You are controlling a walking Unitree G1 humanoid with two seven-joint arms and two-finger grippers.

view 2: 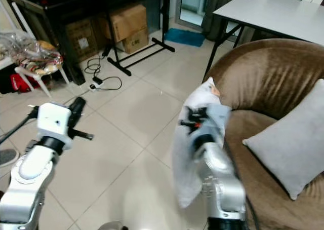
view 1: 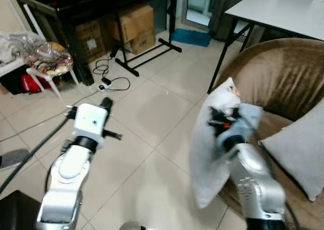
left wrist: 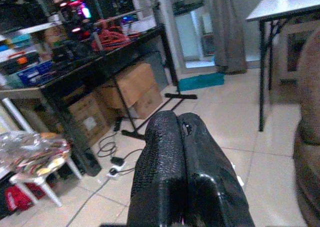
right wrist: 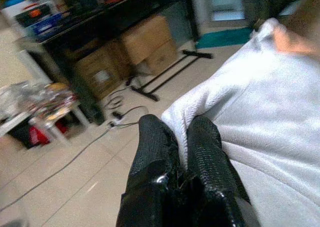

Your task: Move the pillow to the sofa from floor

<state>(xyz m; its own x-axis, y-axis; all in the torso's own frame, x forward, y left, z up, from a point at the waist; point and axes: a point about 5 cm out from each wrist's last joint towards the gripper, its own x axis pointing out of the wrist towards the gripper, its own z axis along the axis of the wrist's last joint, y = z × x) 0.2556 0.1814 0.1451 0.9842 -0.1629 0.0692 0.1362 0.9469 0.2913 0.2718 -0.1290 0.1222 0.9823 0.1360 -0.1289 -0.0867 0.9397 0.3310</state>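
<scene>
Up front in the left eye view, the right claw [view 1: 218,122] is gripping a white pillow [view 1: 210,154] that is hanging off the tiled floor [view 1: 147,118], just beside the outer front edge of the brown sofa [view 1: 283,73]; a second grey pillow [view 1: 298,151] is lying on the sofa's seat, apart from the held one. The left claw [view 1: 106,104] is hovering over the floor, well apart from the sofa, touching nothing. A white table [view 1: 281,9] is standing behind the sofa, and cardboard boxes [view 1: 134,25] are sitting under a dark table [view 1: 61,4] at the far side of the room, with a black cable [view 1: 109,80] lying on the floor in front of them. In the right eye view the same scene is showing: the white pillow is dangling against the sofa's outer wall with its lower end clear of the floor. In the left wrist view, the left claw's two black fingers [left wrist: 165,167] are pressing together with nothing between them. In the right wrist view, the right claw's fingers [right wrist: 155,152] are pinching a fold of the white pillow's edge between them, with the pillow's cloth spreading away beyond the fingertips.
</scene>
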